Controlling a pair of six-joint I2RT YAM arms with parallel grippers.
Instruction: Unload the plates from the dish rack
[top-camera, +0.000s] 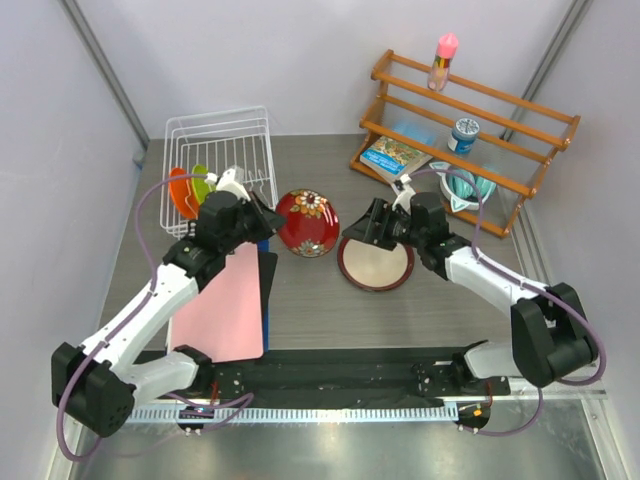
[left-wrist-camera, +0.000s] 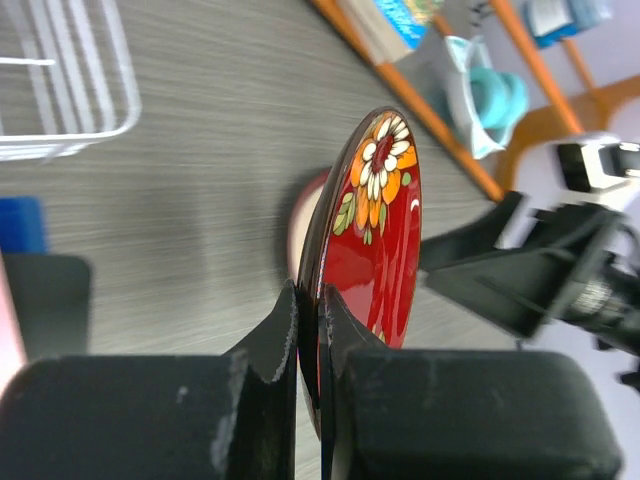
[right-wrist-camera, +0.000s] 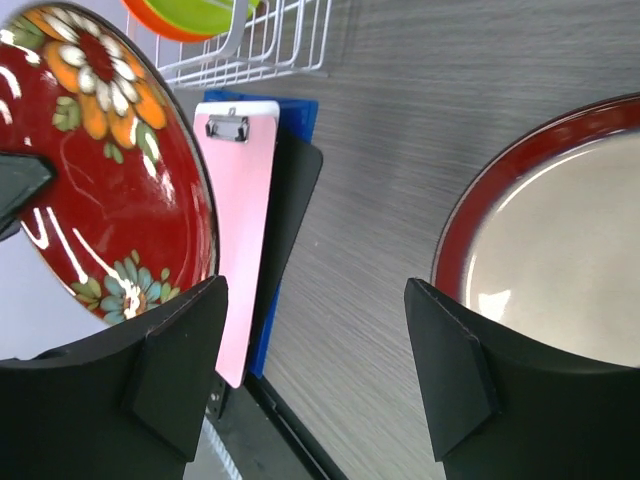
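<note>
My left gripper (top-camera: 274, 219) (left-wrist-camera: 312, 296) is shut on the rim of the dark red floral plate (top-camera: 307, 222) (left-wrist-camera: 378, 225) and holds it on edge above the table, right of the dish rack (top-camera: 215, 118) (left-wrist-camera: 62, 138). The cream plate with a maroon rim (top-camera: 378, 268) (right-wrist-camera: 560, 240) lies flat on the table. My right gripper (top-camera: 360, 228) (right-wrist-camera: 315, 300) hangs open over that plate's left edge, with nothing between its fingers. In the white wire rack stand a lime green plate (top-camera: 200, 184) (right-wrist-camera: 205, 12) and an orange plate (top-camera: 180, 192) (right-wrist-camera: 160, 25).
A pink clipboard (top-camera: 220, 305) (right-wrist-camera: 235, 210) lies in front of the rack on dark and blue boards. A wooden slatted shelf (top-camera: 470, 130) at the back right holds a pink-capped bottle (top-camera: 443, 60), a blue can (top-camera: 463, 135), a book (top-camera: 393, 157) and a teal bowl (top-camera: 465, 186).
</note>
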